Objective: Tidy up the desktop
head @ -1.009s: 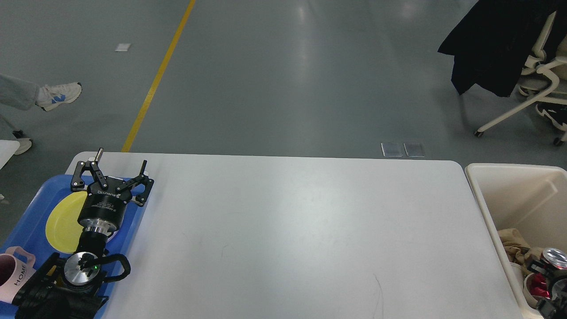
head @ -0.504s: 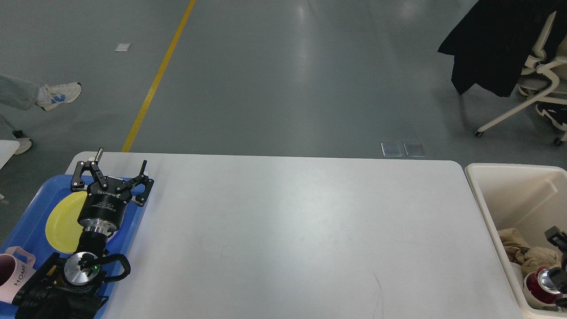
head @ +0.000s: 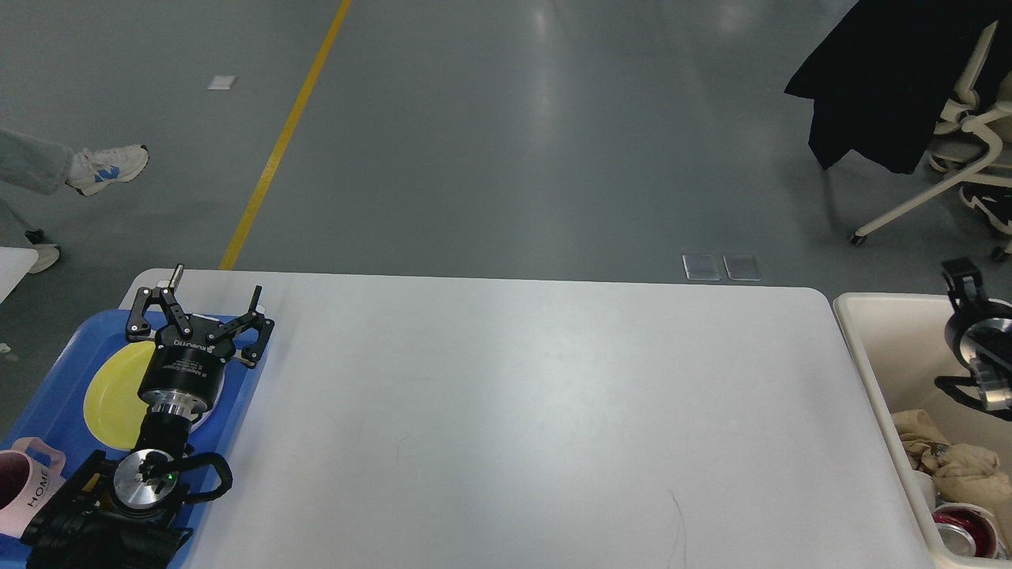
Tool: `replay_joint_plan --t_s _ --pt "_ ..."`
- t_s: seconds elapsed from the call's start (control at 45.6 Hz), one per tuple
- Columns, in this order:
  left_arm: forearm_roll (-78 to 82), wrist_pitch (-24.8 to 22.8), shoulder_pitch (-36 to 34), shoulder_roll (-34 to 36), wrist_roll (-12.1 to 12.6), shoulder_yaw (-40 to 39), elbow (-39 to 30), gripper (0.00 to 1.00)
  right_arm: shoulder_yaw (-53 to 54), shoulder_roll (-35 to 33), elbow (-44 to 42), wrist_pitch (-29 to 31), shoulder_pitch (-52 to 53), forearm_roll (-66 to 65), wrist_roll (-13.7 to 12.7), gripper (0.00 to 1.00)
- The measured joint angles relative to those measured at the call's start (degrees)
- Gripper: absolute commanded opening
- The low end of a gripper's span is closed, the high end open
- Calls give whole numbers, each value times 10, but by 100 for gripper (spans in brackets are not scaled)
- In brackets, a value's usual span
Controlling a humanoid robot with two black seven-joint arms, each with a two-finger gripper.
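2 black end effectors show in the head view. The left end effector [head: 204,308] hangs over the far end of the blue plastic tray [head: 59,371] with its fingers spread wide and nothing between them; a round yellow plate [head: 115,391] lies on the tray under its wrist, and a pale pink mug [head: 24,486] printed HOME sits at the tray's near end. The right end effector [head: 961,278] is seen at the right edge above the cream plastic bin [head: 870,363]; it is small, dark and partly cut off, so I cannot tell whether its fingers are spread or closed, and I see nothing held in it. In the bin lie crumpled beige cloth [head: 953,462] and a red can [head: 961,529].

The risks, as I judge them: the left arm's cable loop and wrist sit low over the tray, so a careless withdrawal could catch the tray rim or nudge the plate and mug. The right arm, rising close to the bin's wall, could clip its edge and shift it.

The large white rectangular surface [head: 514,411], with rounded corners, fills the middle of the view between tray and bin. Its matte top bears only faint scuffs and 1 thin dark line near the front right, so the tidying looks essentially done.
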Motion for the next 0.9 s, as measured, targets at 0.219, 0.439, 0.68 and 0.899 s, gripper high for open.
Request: replay_joint_plan --t_s 0.219,0.439,0.68,0.899 --pt "0 0 0 0 0 0 0 96 283 -21 141 68 -36 -3 0 100" --pt "0 0 0 0 0 1 0 96 558 66 176 150 -162 -34 1 100" --pt "0 0 1 0 0 1 0 96 710 146 163 268 -272 -48 56 100" --pt "0 0 1 0 0 1 0 96 680 148 157 322 -328 -51 175 100"
